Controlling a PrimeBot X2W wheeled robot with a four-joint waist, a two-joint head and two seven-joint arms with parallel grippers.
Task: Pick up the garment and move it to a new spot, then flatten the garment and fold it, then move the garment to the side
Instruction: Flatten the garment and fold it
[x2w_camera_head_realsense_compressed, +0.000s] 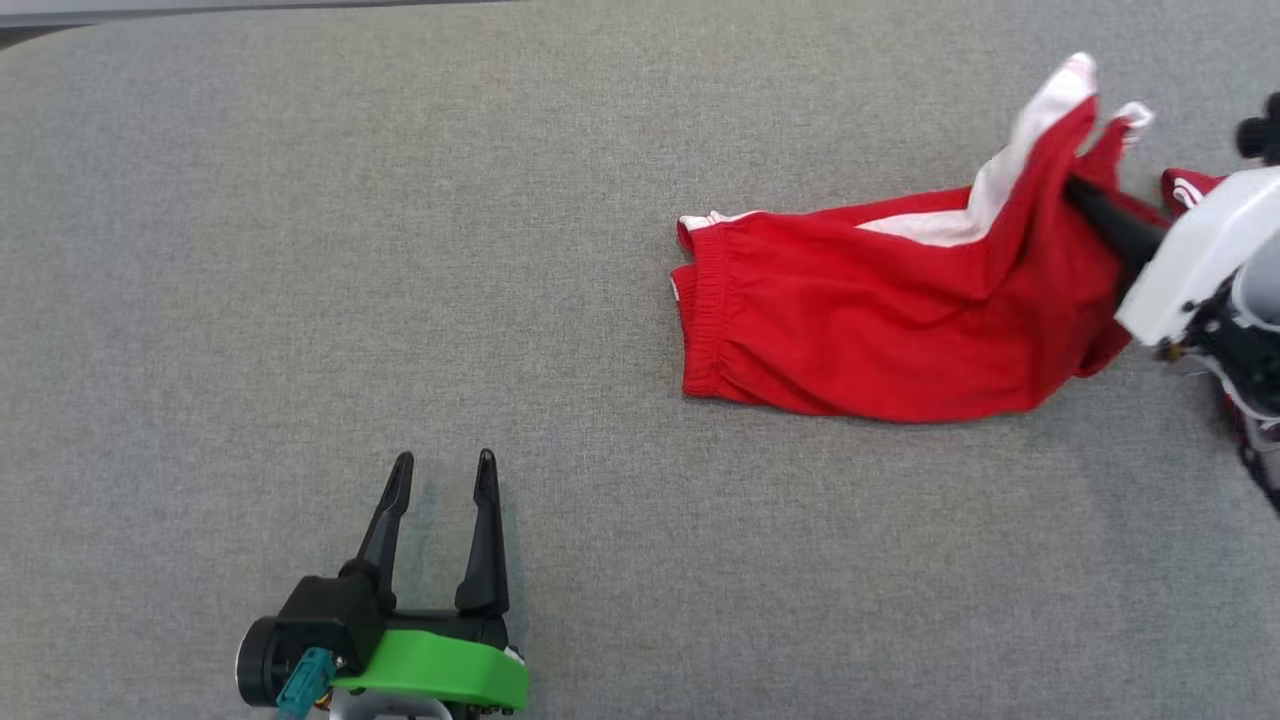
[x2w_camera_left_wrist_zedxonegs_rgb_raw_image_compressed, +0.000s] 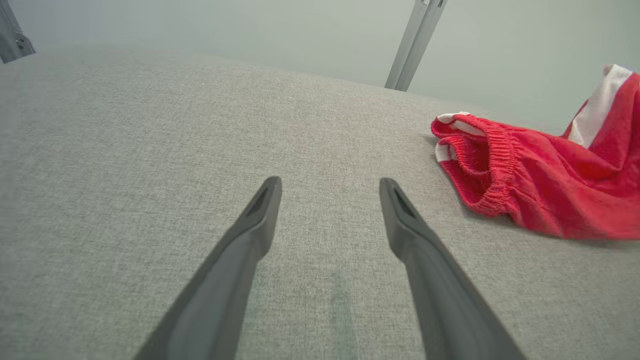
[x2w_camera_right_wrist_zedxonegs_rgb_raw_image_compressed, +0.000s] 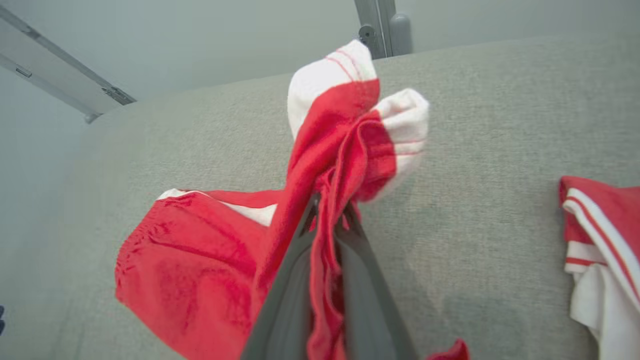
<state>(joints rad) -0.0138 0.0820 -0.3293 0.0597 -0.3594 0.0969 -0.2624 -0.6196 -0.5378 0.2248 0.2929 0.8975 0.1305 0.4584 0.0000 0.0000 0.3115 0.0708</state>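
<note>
The setting is a robotics laboratory test station. The work surface is a broad, flat table covered in grey woven fabric, backed by plain pale grey-green wall panels. Bare silver metal frame struts stand behind the far table edge, and a similar pale metal rail runs along the wall.

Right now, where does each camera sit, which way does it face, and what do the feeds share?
Head view: on the head, looking down on the grey table; left gripper lower left, right gripper far right.
Left wrist view: along its open jaws across the table; red shorts at right.
Right wrist view: along jaws shut on the shorts.
Shared: all three show the shorts.
</note>
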